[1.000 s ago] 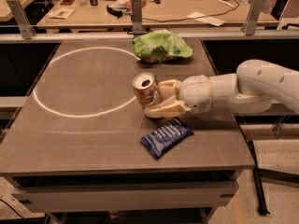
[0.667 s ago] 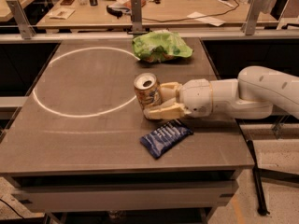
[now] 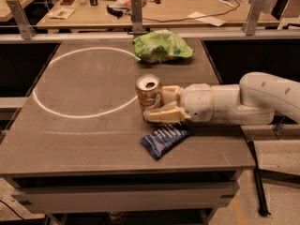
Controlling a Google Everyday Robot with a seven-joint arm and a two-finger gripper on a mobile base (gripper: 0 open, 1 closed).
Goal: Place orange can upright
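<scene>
Just one orange can [image 3: 148,90], clamped in claw [image 3: 153,105]; one blue packet [image 3: 165,138], one green bag [image 3: 161,46].

Robotics lab: a robot's claw [image 3: 156,106] at frame centre over a worktop [image 3: 84,139], cable-strewn workbench [image 3: 187,11] along the top.

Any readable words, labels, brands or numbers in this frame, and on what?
No text can be read.
Dark markings on the small orange-tan and silver metal can, upright in the gripper mid-table: blurred.
Pale print on the flat blue snack packet: blurred.
The crumpled green chip bag: nothing legible.
The papers on the rear desk: too small.
</scene>
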